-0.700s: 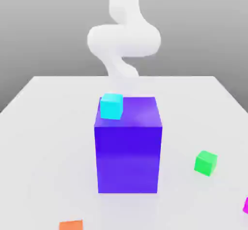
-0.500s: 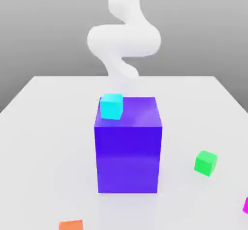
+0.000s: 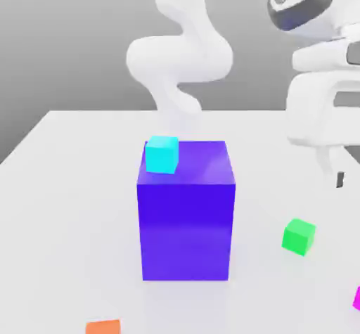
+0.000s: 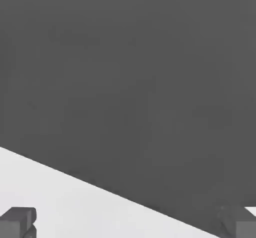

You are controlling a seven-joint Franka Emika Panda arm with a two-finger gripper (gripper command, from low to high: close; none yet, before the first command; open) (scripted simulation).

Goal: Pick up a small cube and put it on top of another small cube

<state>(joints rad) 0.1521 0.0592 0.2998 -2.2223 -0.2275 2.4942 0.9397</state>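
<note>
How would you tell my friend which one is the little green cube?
Find the big blue-violet block standing on the smooth white table. From it, look toward the exterior view's right for a small bright green cube lying on the table. It's the only green one: the small cyan cube sits up on the block.

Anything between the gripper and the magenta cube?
Nothing visible blocks it: the gripper hangs open at the exterior view's right, above the table. The green cube sits nearby, but apart from the magenta cube.
</note>
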